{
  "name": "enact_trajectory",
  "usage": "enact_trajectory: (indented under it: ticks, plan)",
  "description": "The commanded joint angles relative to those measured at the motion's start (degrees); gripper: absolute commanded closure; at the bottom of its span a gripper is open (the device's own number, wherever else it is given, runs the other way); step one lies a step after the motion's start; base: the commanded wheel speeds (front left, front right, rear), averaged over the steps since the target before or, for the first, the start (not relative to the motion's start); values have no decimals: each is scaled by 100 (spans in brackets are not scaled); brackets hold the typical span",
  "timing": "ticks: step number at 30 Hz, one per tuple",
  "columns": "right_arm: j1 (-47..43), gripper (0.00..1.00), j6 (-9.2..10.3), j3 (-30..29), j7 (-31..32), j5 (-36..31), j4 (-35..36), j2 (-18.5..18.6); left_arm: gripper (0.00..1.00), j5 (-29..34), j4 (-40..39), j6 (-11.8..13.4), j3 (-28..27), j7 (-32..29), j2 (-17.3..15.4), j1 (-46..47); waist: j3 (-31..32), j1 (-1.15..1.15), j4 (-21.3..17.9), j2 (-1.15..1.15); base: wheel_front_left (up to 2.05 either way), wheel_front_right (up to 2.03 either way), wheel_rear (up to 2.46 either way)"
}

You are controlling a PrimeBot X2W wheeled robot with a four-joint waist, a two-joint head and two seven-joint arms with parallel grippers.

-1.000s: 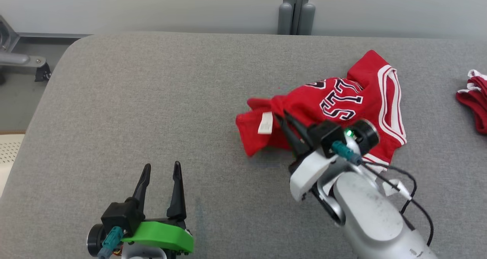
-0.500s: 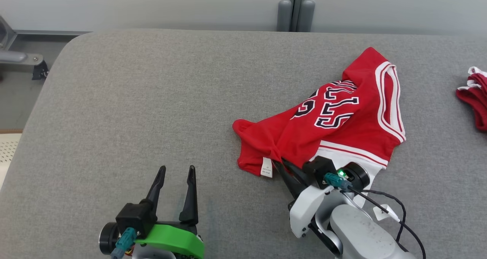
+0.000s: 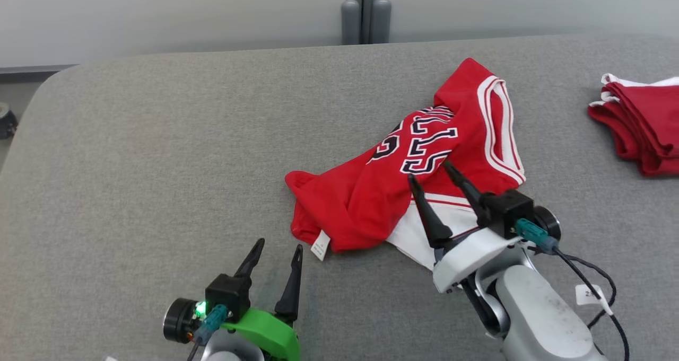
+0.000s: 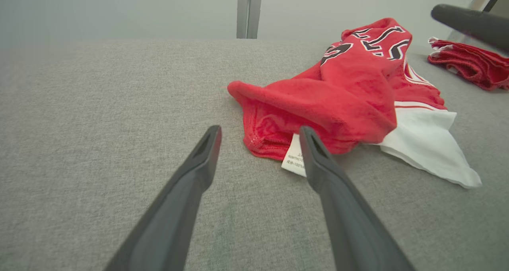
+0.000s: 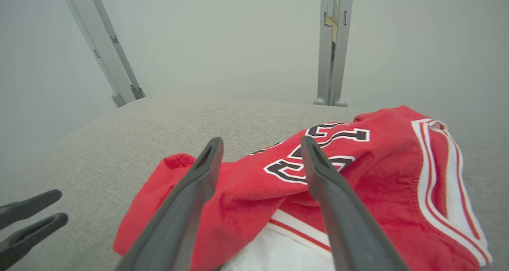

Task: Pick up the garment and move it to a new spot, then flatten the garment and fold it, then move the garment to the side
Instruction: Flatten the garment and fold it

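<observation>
Nearest, the left hand (image 3: 279,244) hovers over the grey tabletop (image 3: 159,138) just short of the garment's near-left corner. Its two fingers are spread and grasp nothing, with the white label (image 3: 320,244) of the garment (image 3: 350,202) just beyond its tips. The right hand (image 3: 427,170) hangs over the garment's near-right part. Its fingers are likewise parted and empty, above the white panel (image 3: 414,236) that pokes out from under the red cloth. The garment lies crumpled and doubled over itself on the middle of the tabletop, its numerals (image 3: 424,143) skewed across a fold. By the look of it the carrying is done and the flattening is the step in hand. To do that well, each hand should take a single layer at an outer edge: the left at the hem by the label, the right at the striped edge on the garment's far-right side. They should then draw apart low over the tabletop so the cloth slides open rather than bunching. Pinching through two layers would only drag the fold along. Well to the right of the garment sits a folded red pile (image 3: 642,133), which the spreading cloth should keep clear of. Beyond the garment, a grey post (image 3: 366,11) stands at the tabletop's far edge.
</observation>
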State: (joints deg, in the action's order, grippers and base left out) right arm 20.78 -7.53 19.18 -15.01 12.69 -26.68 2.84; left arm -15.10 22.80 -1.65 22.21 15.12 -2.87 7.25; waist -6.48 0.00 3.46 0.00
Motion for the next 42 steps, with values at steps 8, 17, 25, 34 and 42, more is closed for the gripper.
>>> enact_trajectory:
  ticks: [8,17,25,34,42]
  plan:
    - [-684,0,9,-800,-19,-334,906,9,0,356,1123,-73,12,2,-198,794,-195,0,-611,0,0,0,0]
    - [-895,0,9,-1091,-20,-390,1138,10,26,520,1930,-135,69,2,-308,1311,-334,0,-941,0,0,0,0]
    - [-1014,0,9,-1479,-20,-458,1216,10,100,550,2216,-177,72,1,-387,1510,-327,0,-972,0,0,0,0]
    - [-1129,0,9,-1805,-20,-452,1125,9,100,765,1599,90,-203,1,-979,1988,-238,0,-860,0,0,0,0]
    - [-1230,0,9,-1824,-20,-367,1082,10,100,872,725,335,-621,1,-1594,1742,-208,0,-788,0,0,0,0]
